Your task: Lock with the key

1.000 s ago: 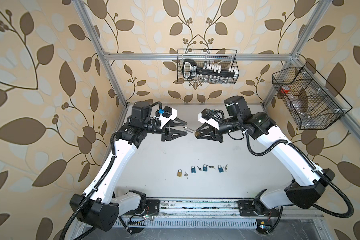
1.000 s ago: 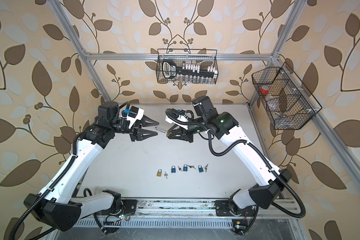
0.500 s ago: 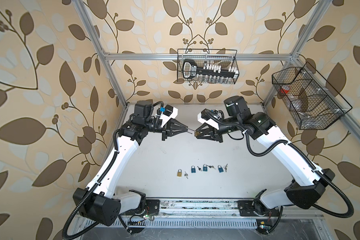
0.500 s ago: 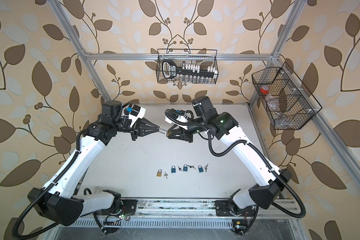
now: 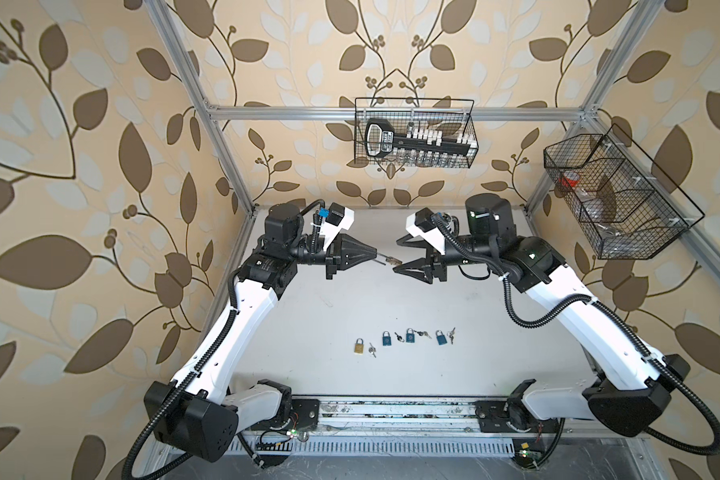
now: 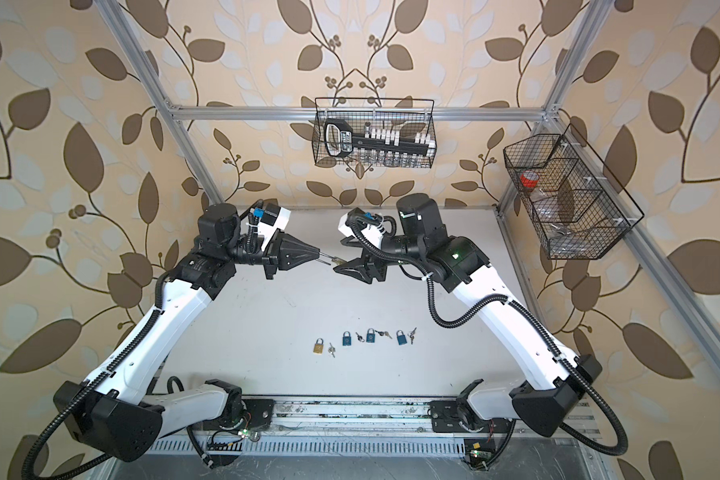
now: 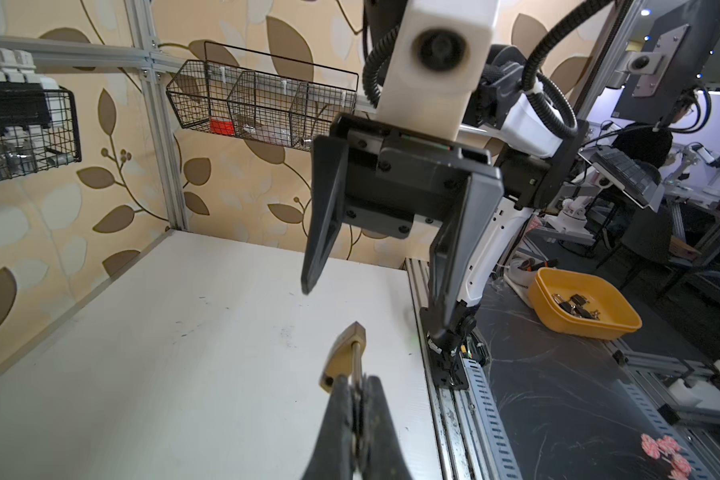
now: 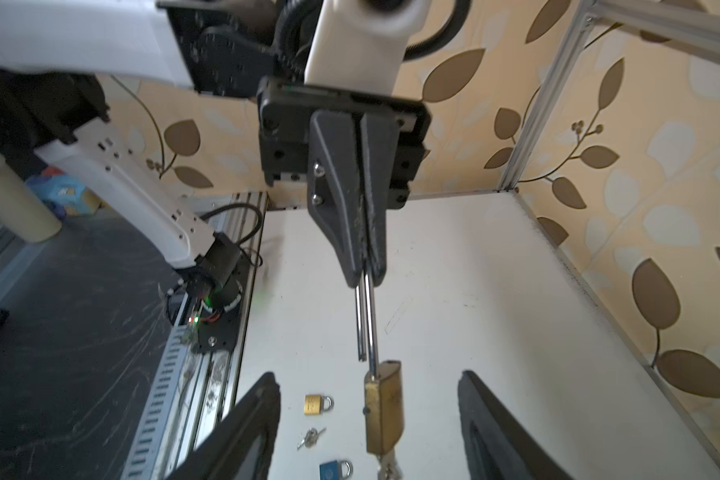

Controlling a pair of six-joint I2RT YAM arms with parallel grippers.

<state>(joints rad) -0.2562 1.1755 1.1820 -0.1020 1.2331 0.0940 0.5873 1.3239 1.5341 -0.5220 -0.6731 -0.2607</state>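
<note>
On the left, the left gripper (image 5: 375, 252) was clamped tight on the steel shackle of a brass padlock (image 5: 393, 261), holding it in the air above the white table (image 5: 308, 316), between the two arms. In the right wrist view the shackle stood open: one leg (image 8: 361, 328) ended free, and the other ran into the tilted padlock body (image 8: 383, 411). Something silvery, seemingly the key (image 8: 387, 463), stuck out of the body's far end, too blurred to be sure. Just to the right, the right gripper (image 5: 396, 256) stood wide, its fingers (image 8: 250, 419) on either side of the padlock body and apart from it. Nearer the front of the table lay a row: a second brass padlock (image 5: 359, 346), then three blue padlocks (image 5: 410, 336), each with small loose keys (image 5: 372, 351) beside it.
</note>
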